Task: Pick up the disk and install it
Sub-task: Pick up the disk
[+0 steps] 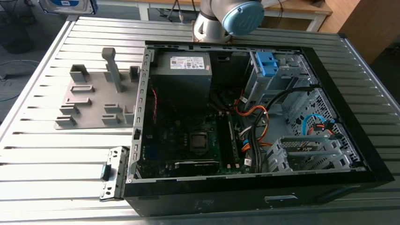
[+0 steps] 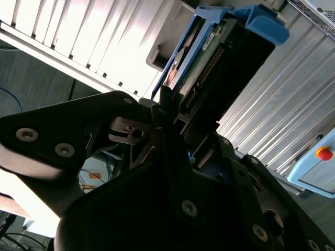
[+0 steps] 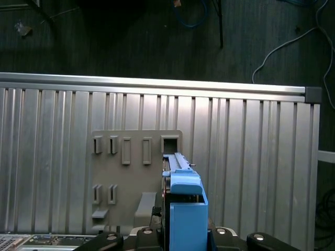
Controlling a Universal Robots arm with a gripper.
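The disk (image 2: 209, 57) is a flat drive in a bright blue carrier frame, and my gripper (image 2: 172, 107) is shut on its near end in the second wrist view. The first wrist view sees the disk (image 3: 183, 201) edge-on, held up in the air above the grey slotted fixture plate (image 3: 125, 172) on the ribbed metal table. At the top of the exterior view's left, the disk (image 1: 65, 5) shows its white-and-blue label, raised beyond the table's far corner.
An open black computer case (image 1: 250, 187) lies on the table (image 1: 50, 154) at the exterior view's right. Inside are a grey power supply box (image 1: 184, 70), a blue bracket (image 1: 267, 63) at the drive bay, a motherboard and cables. The arm's base (image 1: 228, 18) stands behind it.
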